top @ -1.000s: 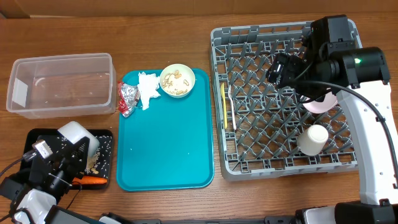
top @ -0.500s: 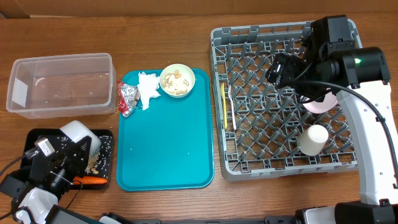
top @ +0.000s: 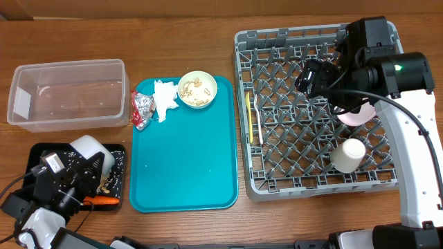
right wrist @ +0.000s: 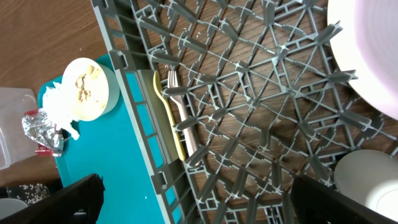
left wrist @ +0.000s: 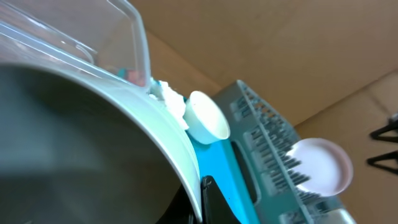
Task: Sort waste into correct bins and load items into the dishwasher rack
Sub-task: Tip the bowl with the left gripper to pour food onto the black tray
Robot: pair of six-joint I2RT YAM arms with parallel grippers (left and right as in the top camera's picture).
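Note:
My left gripper is shut on the rim of a pale bowl, tilted over the black tray, which holds crumbs and the orange carrot. In the left wrist view the bowl fills the left side, with my finger clamped on its rim. The napkin, foil wrapper and a second bowl with crumbs lie on the teal tray. The grey rack holds the yellow knife, fork, pink plate and white cup. My right gripper hangs open above the rack.
The clear tub stands at the back left, with nothing visible in it. The right arm's white link runs down the table's right edge beside the rack. A cardboard wall stands behind the table.
My left gripper and the bowl have shifted slightly to the right over the black tray. The right arm has not moved.

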